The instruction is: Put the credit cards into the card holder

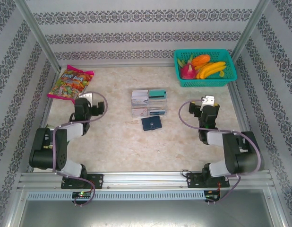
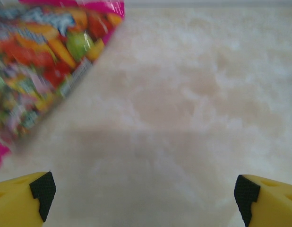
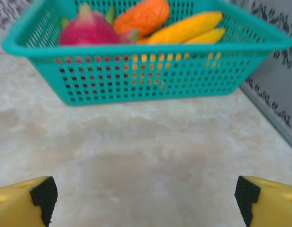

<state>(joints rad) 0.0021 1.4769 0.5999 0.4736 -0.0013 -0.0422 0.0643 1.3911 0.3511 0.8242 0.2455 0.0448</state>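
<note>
Cream table [image 1: 117,142], cloudy beige marbling all across it; walls [image 1: 136,28] pale grey with bands of dark floral print; the basket [image 1: 207,82] is bright teal mesh; inside it a magenta dragon fruit [image 1: 188,71] with green tips, an orange fruit [image 1: 201,60], yellow bananas [image 1: 211,69]; the snack bag [image 1: 71,84] is hot pink, crowded with a red, orange, green and yellow fruit print; credit cards [image 1: 149,103] in white-grey, teal and blue; card holder [image 1: 151,123] plain dark navy; left gripper [image 2: 146,201] with yellow fingers [image 2: 16,201] and black pads [image 2: 43,189]; right gripper [image 3: 146,201] the same yellow and black; arms [image 1: 51,146] black and light grey, cables [image 1: 184,118] mauve.
</note>
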